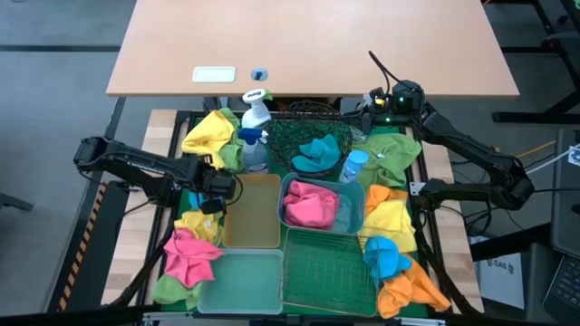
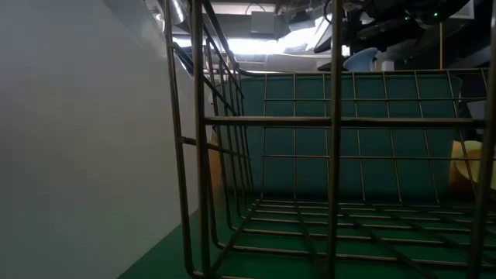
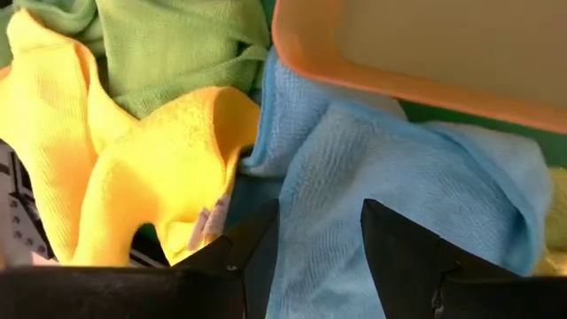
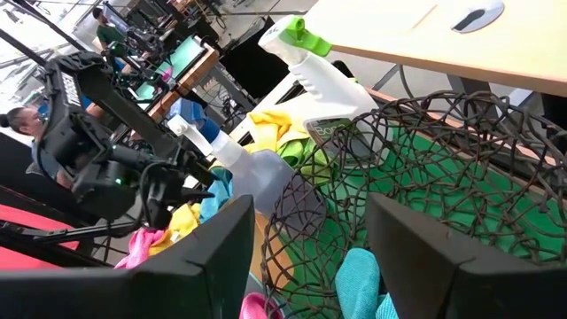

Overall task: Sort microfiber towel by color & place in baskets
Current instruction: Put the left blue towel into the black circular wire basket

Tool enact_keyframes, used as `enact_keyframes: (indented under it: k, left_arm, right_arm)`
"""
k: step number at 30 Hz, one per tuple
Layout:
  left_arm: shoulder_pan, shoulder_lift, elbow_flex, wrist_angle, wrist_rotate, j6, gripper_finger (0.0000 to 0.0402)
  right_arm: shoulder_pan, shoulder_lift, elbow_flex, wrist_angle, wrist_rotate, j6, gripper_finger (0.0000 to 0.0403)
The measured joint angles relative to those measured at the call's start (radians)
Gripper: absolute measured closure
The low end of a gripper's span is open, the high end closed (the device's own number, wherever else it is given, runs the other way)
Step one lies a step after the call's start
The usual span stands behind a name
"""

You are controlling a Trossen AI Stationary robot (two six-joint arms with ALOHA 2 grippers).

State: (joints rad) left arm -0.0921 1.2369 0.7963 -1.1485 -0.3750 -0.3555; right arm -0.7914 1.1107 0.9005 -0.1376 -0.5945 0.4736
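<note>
My left gripper (image 1: 216,186) (image 3: 319,239) points down, open, just over a light blue towel (image 3: 399,168) beside the amber bin (image 3: 399,53) (image 1: 254,213). A yellow towel (image 3: 168,159) and a green towel (image 3: 177,53) lie next to the blue one. My right gripper (image 1: 370,104) (image 4: 310,221) hangs open at the far right rim of the black wire basket (image 1: 308,136) (image 4: 443,142), where a teal towel (image 1: 317,154) lies. A pink towel (image 1: 308,206) lies in the teal bin (image 1: 352,213).
Two spray bottles (image 1: 256,127) (image 1: 353,166) stand by the black basket. The pale-green bin (image 1: 240,281) and the green wire basket (image 1: 328,267) sit at the near edge. More loose towels lie at the left (image 1: 190,254) and at the right (image 1: 388,222). People show in the room beyond (image 4: 18,124).
</note>
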Motion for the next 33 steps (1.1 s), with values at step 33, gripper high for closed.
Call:
enact_keyframes:
  k: [33]
  left_arm:
    - [0.0, 0.0, -0.044, 0.171, 0.095, 0.017, 0.04]
  right_arm:
    - [0.0, 0.0, 0.0, 0.0, 0.0, -0.009, 0.0187]
